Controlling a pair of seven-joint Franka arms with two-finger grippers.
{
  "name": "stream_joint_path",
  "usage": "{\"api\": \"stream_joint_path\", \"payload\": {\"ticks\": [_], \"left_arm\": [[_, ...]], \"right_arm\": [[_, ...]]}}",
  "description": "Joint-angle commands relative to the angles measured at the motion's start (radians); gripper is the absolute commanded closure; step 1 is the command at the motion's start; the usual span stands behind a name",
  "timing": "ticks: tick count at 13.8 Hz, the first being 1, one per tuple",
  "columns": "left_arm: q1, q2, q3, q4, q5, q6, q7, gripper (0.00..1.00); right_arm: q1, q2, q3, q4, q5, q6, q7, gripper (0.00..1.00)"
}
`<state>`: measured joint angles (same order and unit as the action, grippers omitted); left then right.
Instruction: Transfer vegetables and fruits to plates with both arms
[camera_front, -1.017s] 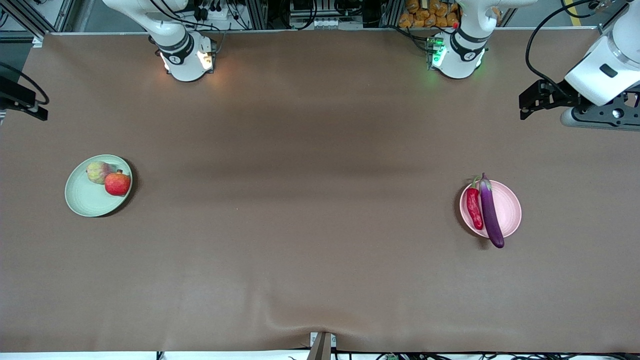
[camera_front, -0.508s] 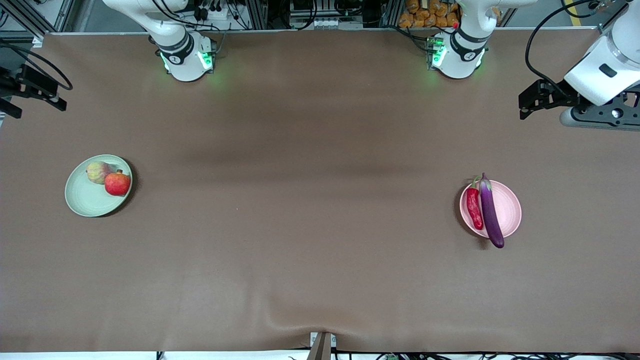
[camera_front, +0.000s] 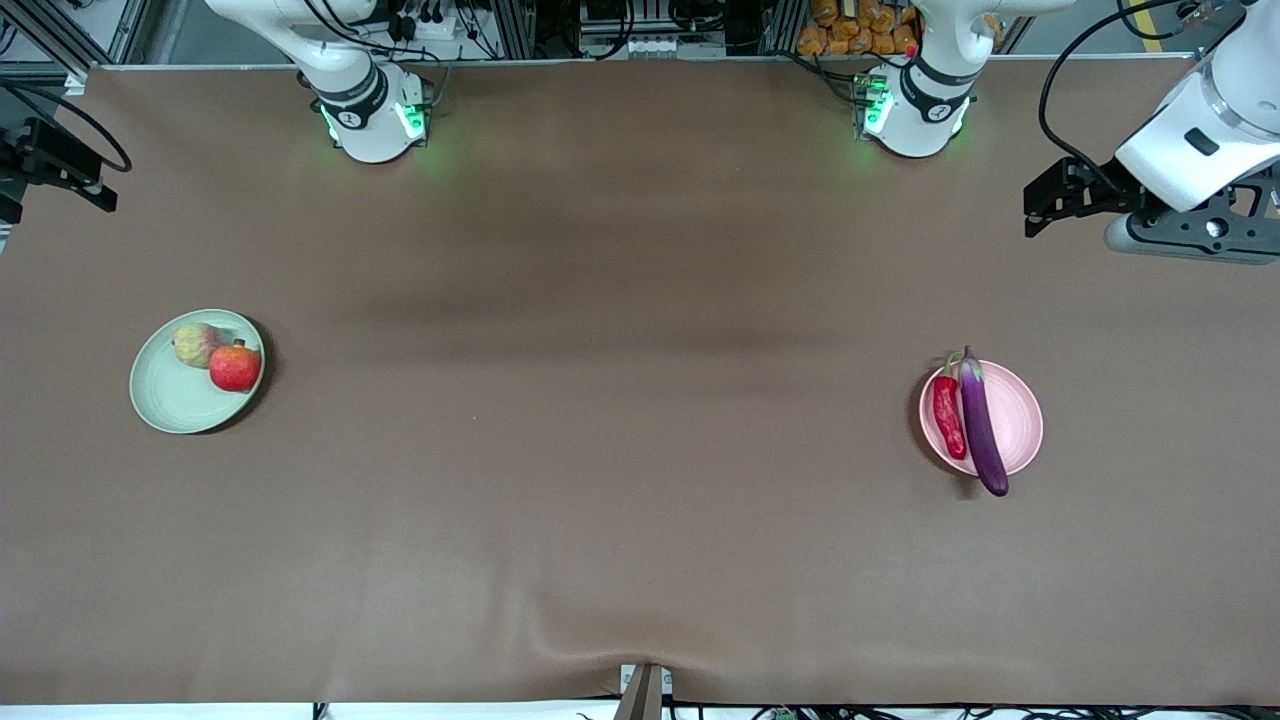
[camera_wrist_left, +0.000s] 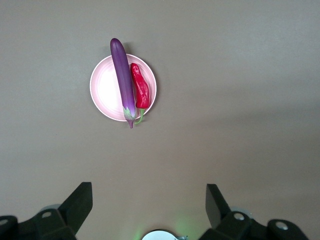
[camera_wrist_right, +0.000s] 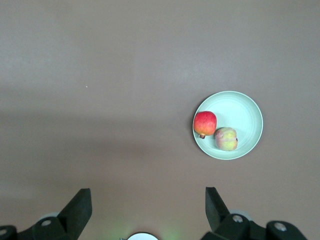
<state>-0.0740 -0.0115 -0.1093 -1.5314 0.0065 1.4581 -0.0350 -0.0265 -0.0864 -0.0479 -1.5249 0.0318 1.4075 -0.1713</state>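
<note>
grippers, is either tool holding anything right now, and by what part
Nothing is held. The left gripper and right gripper are both open and empty, up over bare table.

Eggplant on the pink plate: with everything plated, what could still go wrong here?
The eggplant overhangs the pink plate rim at the end nearer the front camera, so a nudge might roll it off, perhaps taking the chili pepper beside it. The red fruit sits by the green plate rim and could roll out. Both the left gripper and right gripper hang open, high above the table.
</note>
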Motion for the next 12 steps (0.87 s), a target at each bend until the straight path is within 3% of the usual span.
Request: {"api": "stream_joint_path", "payload": {"ticks": [1, 12], "left_arm": [[0.005, -0.002, -0.007, -0.006, -0.003, 0.004, 0.001, 0.0], [0.005, 0.007, -0.016, -0.006, 0.004, 0.005, 0.001, 0.0]], "right_arm": [[-0.003, 0.002, 0.006, 0.022, -0.018, -0.03, 0.041, 0.0], [0.026, 0.023, 0.008, 0.066, -0.064, -0.045, 0.033, 0.0]]}}
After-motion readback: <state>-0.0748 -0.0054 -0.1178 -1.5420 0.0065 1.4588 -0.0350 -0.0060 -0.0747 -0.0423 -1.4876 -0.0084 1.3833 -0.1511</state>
